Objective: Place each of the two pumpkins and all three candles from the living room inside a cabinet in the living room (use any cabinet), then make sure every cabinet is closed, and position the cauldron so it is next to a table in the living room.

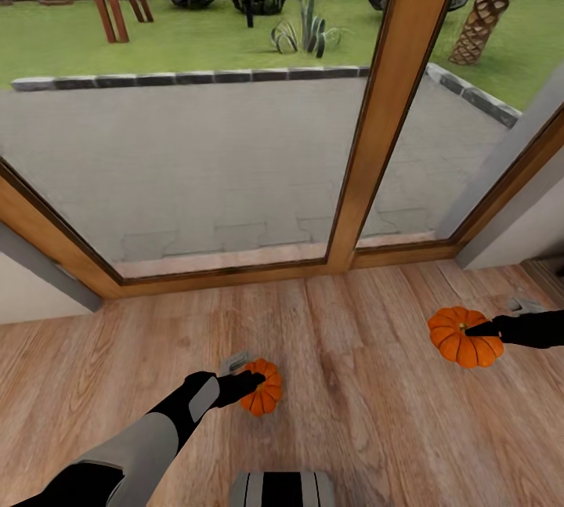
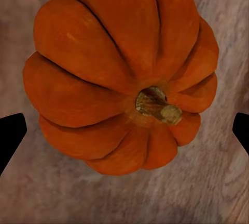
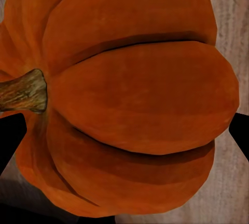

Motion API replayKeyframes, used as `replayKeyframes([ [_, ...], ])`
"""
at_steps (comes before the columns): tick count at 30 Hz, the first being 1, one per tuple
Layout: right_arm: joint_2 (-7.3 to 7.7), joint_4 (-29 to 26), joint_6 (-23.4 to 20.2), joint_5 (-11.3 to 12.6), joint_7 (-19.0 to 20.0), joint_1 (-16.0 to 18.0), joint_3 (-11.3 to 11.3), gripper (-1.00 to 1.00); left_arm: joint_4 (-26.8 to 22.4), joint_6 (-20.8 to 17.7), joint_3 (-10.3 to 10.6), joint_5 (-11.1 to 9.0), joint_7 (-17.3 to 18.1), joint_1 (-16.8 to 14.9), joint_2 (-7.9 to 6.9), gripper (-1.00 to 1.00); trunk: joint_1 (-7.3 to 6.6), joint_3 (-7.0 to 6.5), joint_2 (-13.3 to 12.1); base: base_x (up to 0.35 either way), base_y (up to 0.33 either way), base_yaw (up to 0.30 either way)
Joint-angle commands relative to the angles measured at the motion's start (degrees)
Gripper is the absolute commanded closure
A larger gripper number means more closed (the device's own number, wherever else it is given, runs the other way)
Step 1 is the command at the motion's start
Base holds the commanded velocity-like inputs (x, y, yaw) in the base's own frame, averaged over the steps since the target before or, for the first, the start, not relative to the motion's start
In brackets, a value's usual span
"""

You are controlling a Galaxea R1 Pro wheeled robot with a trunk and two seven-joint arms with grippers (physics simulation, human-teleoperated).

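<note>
Pale wood planks make up the floor (image 1: 368, 413), which runs up to a large glass window with a brown wooden frame (image 1: 376, 115); beyond the glass lie grey paving and a lawn with plants. Both pumpkins sit on the floor on the room side of the window frame. The right pumpkin (image 1: 464, 336) lies toward the right end of the frame, and the right end effector (image 1: 479, 329) reaches over its top; in the right wrist view this pumpkin (image 3: 129, 99) lies between the two dark fingertips (image 3: 10, 135), which stand apart at either side, not visibly pressing it. The left pumpkin (image 1: 262, 387) lies farther back from the frame, well apart from the other, with the left end effector (image 1: 247, 383) against its near side. In the left wrist view that pumpkin (image 2: 122, 73), stem up, sits between spread fingertips (image 2: 10, 135) with floor showing beside each tip.
</note>
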State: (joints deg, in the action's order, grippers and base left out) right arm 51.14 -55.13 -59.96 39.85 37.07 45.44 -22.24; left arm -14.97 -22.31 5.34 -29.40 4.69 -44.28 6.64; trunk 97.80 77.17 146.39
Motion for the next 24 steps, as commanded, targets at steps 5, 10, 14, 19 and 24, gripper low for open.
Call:
replayKeyframes([
  [5, 0.07, 0.02, -0.04, -0.30, 0.37, 0.09, -0.18, 1.00, -0.05, -0.18, 0.46, -0.39, -0.04, -0.02, -0.05, -1.00, 0.09, 0.93, 0.07, 0.000, 0.000, 0.000],
  [10, 0.08, 0.02, -0.04, -0.30, 0.37, 0.09, -0.18, 1.00, -0.05, -0.17, 0.46, -0.39, -0.04, -0.02, -0.05, -1.00, 0.22, 2.04, 0.14, 0.000, 0.000, 0.000],
  [14, 0.05, 0.00, -0.04, -0.30, 0.37, 0.09, -0.18, 1.00, -0.05, -0.19, 0.46, -0.39, -0.04, -0.02, -0.05, -1.00, 0.32, 2.92, 0.19, 0.000, 0.000, 0.000],
  [19, 0.05, -0.05, -0.04, -0.30, 0.37, 0.09, -0.18, 1.00, -0.05, -0.17, 0.46, -0.39, -0.04, -0.02, -0.05, -1.00, 0.40, 3.59, 0.23, 0.000, 0.000, 0.000],
  [24, 0.08, -0.04, -0.04, -0.30, 0.37, 0.09, -0.18, 1.00, -0.05, -0.11, 0.46, -0.40, 0.04, -0.02, -0.05, -1.00, 0.40, 3.59, 0.23, 0.000, 0.000, 0.000],
])
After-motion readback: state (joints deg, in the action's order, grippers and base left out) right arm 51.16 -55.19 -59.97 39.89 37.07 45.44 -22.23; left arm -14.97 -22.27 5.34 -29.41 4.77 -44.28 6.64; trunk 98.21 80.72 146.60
